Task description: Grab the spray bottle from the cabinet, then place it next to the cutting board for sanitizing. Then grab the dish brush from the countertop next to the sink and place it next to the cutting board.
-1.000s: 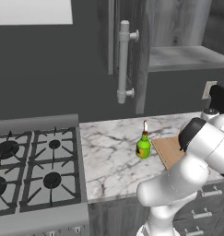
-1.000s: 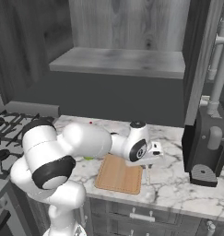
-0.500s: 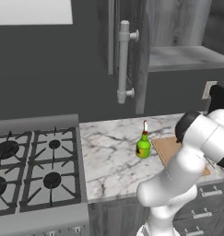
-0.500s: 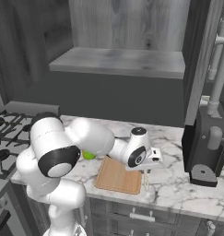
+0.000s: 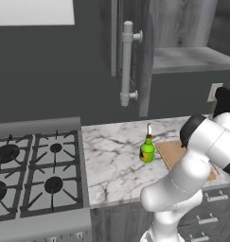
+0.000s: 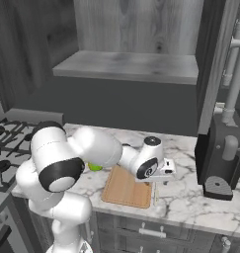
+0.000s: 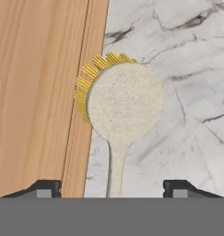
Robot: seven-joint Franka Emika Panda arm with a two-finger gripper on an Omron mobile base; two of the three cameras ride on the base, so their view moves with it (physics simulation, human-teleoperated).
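On the marble countertop, just beside the cutting board, the dish brush lies flat, its yellow bristles overlapping the board's darker rim. The gripper hangs right above it with its fingers spread wide, one tip on each side of the brush's pale handle and neither touching it, so nothing is held. The handle runs down between the two tips, about midway, and the round head sits ahead of them.

The step in hand looks like the release and retreat after setting the brush down. To do it well, the hand should lift straight up and away from the counter, with the fingers left spread, so that neither tip catches the slim handle and drags the brush off its place. Any sideways drift toward the board risks nudging the handle, which looks light and would slide easily on the smooth stone.

In the left base view the spray bottle stands upright on the counter just beside the board's other edge, so both things appear to be where the task wants them.
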